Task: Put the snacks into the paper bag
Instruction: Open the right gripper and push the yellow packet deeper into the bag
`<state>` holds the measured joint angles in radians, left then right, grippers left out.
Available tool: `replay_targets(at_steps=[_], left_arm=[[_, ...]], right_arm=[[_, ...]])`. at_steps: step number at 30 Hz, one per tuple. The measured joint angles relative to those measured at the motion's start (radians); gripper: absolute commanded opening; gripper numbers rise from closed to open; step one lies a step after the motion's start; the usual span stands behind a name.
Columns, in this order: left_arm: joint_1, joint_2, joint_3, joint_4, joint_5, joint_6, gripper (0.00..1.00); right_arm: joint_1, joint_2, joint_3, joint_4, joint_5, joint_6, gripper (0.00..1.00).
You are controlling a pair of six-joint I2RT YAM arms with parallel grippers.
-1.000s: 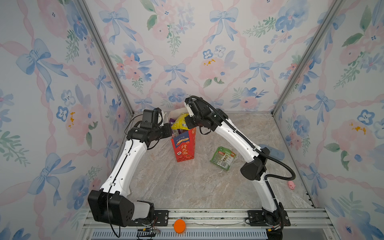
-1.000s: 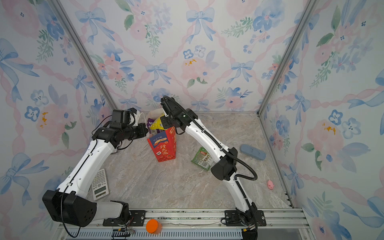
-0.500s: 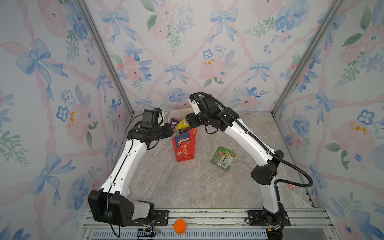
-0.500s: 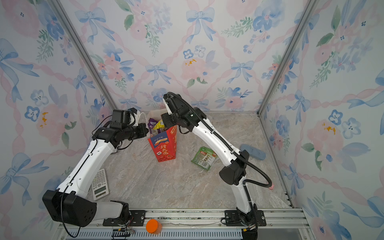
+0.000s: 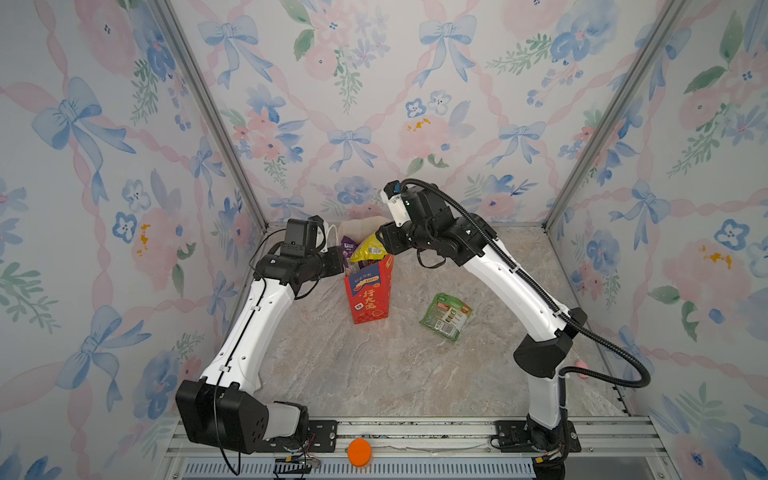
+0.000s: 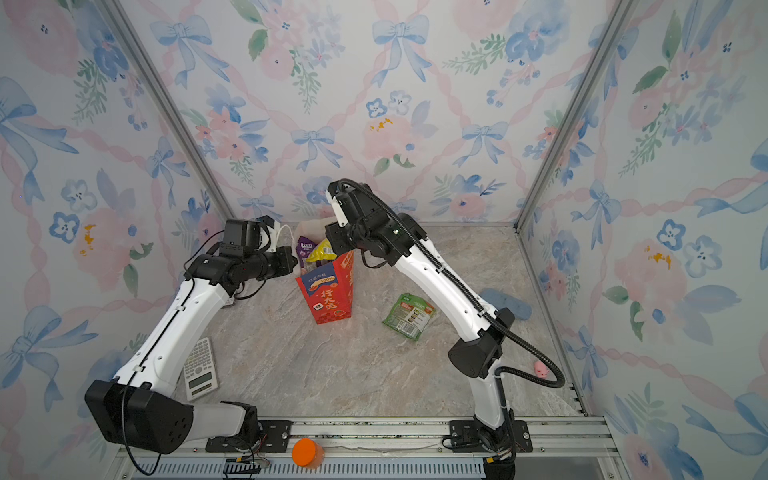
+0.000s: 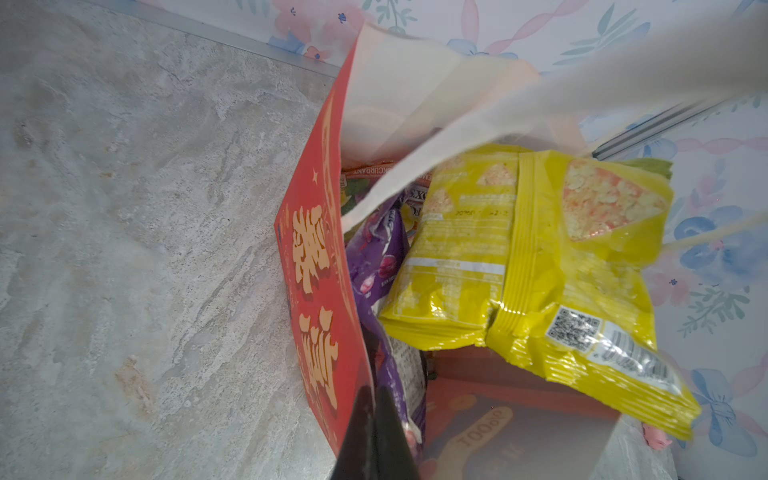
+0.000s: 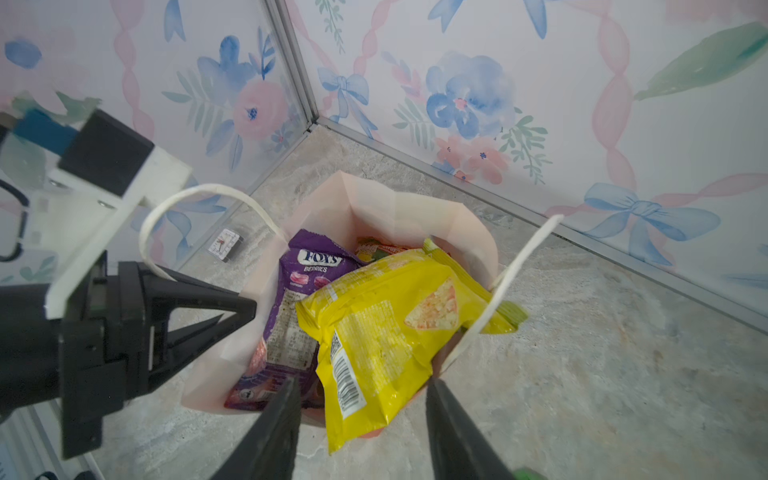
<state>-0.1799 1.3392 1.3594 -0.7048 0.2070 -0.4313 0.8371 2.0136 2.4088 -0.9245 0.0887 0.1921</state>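
One calculator [image 6: 200,369] lies at the far left of the table [image 5: 374,374], beside my left arm. Next along, my left gripper [image 8: 247,309] is clenched on the rim of the paper bag [image 5: 370,297]. The left wrist view shows its dark fingers [image 7: 374,428] pressed together over the red wall.

That bag stands toward the back of the table, left of the middle, between my two grippers. It is red outside with pale yellow characters and a blue patch on the side facing the front. The inside is white and the mouth gapes open. One white cord handle [image 8: 195,197] loops over my left gripper.

Inside, a purple packet [image 8: 299,299] printed "FOX'S BERRIES" stands against the left wall. An orange-red packet [image 8: 376,247] shows just behind it. A yellow packet [image 8: 386,332] lies slanted across the opening, and its barcoded end juts over the near rim.

My right gripper [image 8: 363,384] hangs over that end, released. Its jaws are spread to either side of the yellow packet and do not pinch it. I cannot tell if one finger brushes the packet's edge.

Further right, a green packet [image 6: 409,316] lies flat on the table, well apart from the bag. A bluish-grey cylinder [image 6: 505,303] rests by the right wall.
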Motion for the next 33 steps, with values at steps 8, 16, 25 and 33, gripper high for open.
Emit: replay_targets(at_steps=[8, 16, 25, 33], left_arm=[[0.000, 0.000, 0.000, 0.000, 0.000, 0.000, 0.00], [0.000, 0.000, 0.000, 0.000, 0.000, 0.000, 0.00], [0.000, 0.000, 0.000, 0.000, -0.001, 0.000, 0.00], [0.000, 0.000, 0.000, 0.000, 0.000, 0.000, 0.00]], right_arm=[[0.003, 0.053, 0.011, -0.057, -0.003, 0.009, 0.40], [-0.008, 0.256, 0.177, -0.089, -0.017, 0.015, 0.35], [-0.030, 0.332, 0.275, -0.106, -0.064, 0.037, 0.31], [-0.034, 0.347, 0.299, -0.135, -0.137, 0.032, 0.56]])
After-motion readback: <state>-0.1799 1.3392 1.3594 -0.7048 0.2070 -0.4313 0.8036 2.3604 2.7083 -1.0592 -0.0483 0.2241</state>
